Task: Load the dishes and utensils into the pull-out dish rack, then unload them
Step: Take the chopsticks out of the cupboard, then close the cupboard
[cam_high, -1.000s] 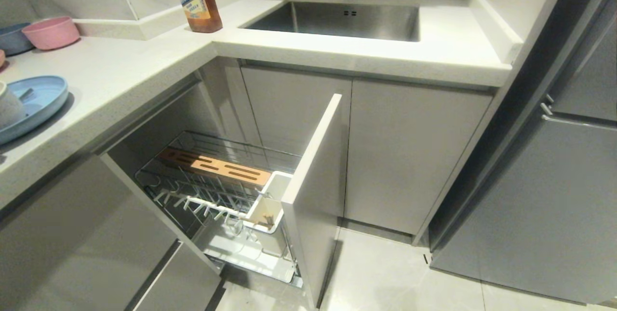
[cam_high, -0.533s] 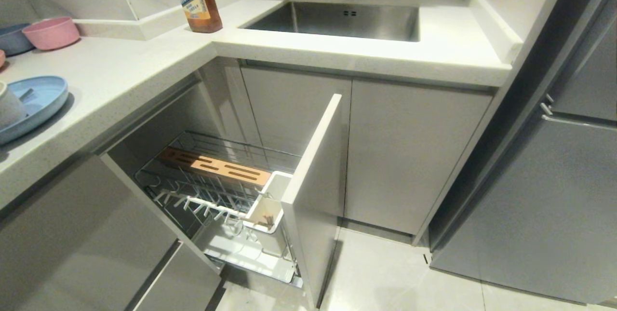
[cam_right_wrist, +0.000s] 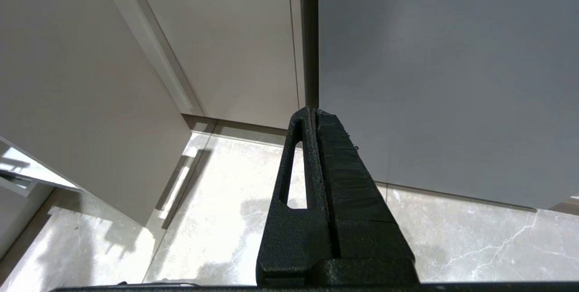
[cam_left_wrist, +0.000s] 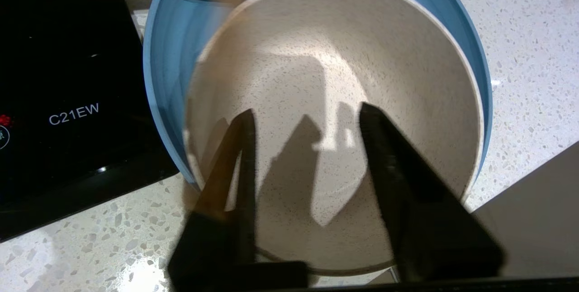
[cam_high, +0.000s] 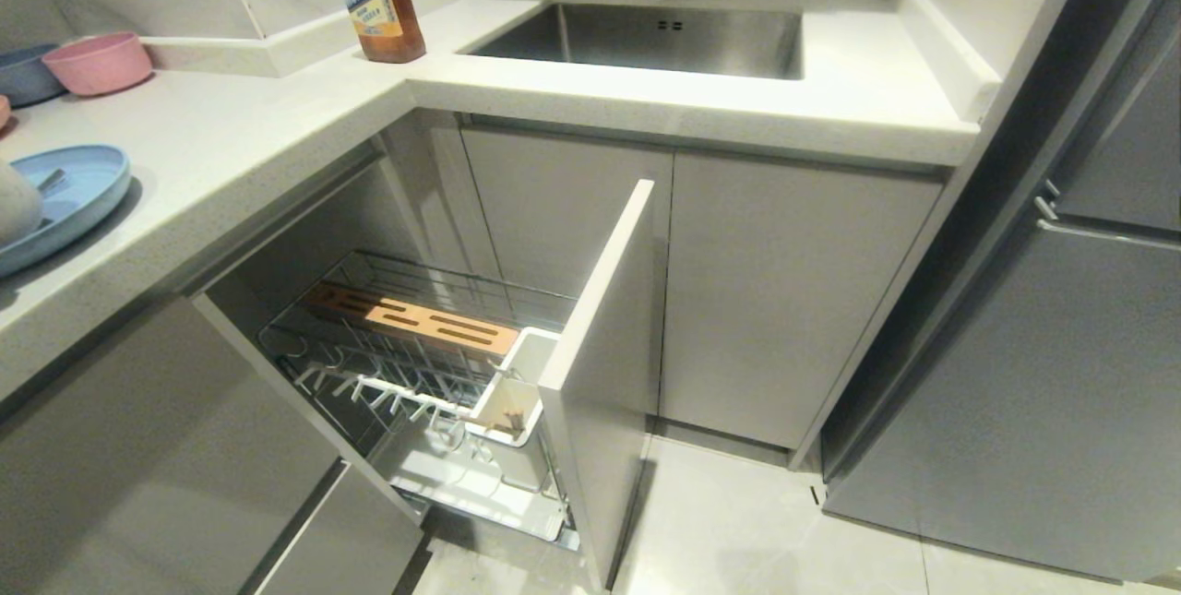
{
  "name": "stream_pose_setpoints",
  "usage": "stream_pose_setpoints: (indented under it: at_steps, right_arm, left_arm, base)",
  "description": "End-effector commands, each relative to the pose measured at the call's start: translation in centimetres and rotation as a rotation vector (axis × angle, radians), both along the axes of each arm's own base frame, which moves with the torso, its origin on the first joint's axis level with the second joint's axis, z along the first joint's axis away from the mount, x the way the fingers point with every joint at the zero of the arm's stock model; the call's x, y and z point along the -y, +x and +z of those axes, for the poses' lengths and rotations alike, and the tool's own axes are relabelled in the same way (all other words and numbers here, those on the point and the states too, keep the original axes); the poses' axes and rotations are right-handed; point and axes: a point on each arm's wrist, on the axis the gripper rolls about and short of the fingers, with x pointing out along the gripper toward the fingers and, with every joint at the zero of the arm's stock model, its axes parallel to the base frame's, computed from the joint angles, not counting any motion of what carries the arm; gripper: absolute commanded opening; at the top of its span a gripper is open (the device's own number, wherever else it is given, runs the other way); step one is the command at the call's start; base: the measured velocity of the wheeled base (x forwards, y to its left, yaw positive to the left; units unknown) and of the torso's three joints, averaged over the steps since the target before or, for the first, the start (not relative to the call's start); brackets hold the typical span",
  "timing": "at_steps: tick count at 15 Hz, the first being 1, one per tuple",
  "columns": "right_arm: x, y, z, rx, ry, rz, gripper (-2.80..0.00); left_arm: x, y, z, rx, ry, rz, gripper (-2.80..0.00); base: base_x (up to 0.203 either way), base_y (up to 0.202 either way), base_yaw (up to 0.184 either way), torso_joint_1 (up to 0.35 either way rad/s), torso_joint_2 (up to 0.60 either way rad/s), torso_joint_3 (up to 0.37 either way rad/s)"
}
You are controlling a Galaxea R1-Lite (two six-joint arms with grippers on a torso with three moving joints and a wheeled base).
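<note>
L gripper (cam_left_wrist: 307,124) fingers apart over cream bowl (cam_left_wrist: 334,79); R gripper (cam_right_wrist: 316,117) closed.

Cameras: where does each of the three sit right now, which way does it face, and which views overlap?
Head view: high, looking down at the chrome wire pull-out dish rack and steel sink; no arm shows.
Left wrist view: above the speckled counter, looking down between open left gripper fingers into the cream-white round bowl on the light-blue shallow plate.
Right wrist view: low, facing grey cabinet fronts and floor; shut right gripper.
Shared: bowl and plate, at the head view's left edge.
</note>
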Motion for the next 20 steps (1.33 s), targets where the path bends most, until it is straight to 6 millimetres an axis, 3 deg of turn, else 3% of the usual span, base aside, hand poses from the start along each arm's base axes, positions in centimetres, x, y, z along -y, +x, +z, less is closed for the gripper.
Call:
stream_pose_setpoints:
  at_steps: [1,9,14,15,20]
  right_arm:
    - [0.0,0.0,0.0,-0.001,0.0,-0.001,-2.8]
    - [0.0,0.0,0.0,-0.001,0.0,-0.001,-2.8]
    - [0.0,0.0,0.0,-0.001,0.0,-0.001,-2.8]
    - [0.0,0.0,0.0,-0.001,0.0,0.0,-2.8]
    - [0.0,0.0,0.0,-0.001,0.0,-0.001,-2.8]
  left_arm:
    - [0.1,-0.1,0.1,0.002,-0.002,0.002,0.0]
    - [0.6,-1.2,1.6,0.06,0.028,0.002,0.0]
    - [1.9,-3.8,4.5,0.18,0.09,0.009,0.0]
    - [2.3,-4.6,5.0,0.21,0.109,0.008,-2.8]
    - [5.3,-7.8,8.8,0.489,0.252,-0.102,-2.8]
  base:
    - [0.0,0.0,0.0,0.0,0.0,0.0]
    - [0.0,0.0,0.0,0.0,0.0,0.0]
    - [0.0,0.0,0.0,0.0,0.0,0.0]
    - [0.0,0.0,0.0,0.0,0.0,0.0]
    - [0.0,0.0,0.0,0.0,0.0,0.0]
